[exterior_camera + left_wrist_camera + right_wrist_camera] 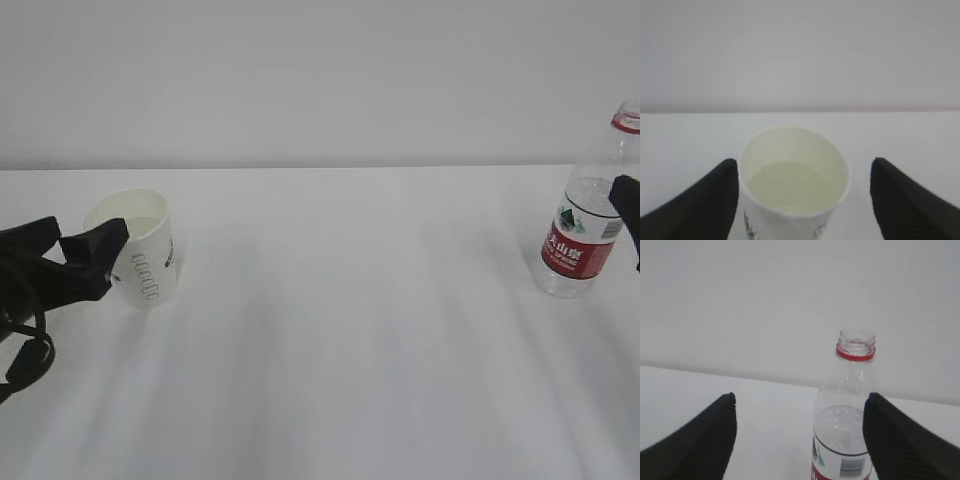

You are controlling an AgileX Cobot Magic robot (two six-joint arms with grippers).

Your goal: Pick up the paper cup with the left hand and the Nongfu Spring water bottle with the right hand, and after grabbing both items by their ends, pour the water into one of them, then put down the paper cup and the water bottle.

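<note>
The paper cup (140, 250) stands upright on the white table at the left, white with grey-green lettering. In the left wrist view the cup (795, 175) sits between the black fingers of my left gripper (804, 162), which is open. The left finger (715, 195) is right at the cup's wall and the right finger (900, 195) stands well apart. A pale flat surface shows low inside the cup. The Nongfu Spring water bottle (585, 225) stands uncapped at the far right. My right gripper (800, 397) is open, with the bottle (847, 410) close to its right finger (895, 435). Water (842, 425) reaches just above the red label.
The white table (350, 350) stretches between cup and bottle with nothing else standing on it. A plain pale wall (320, 80) closes the back. The left arm's black cables (25, 340) hang near the table's left edge.
</note>
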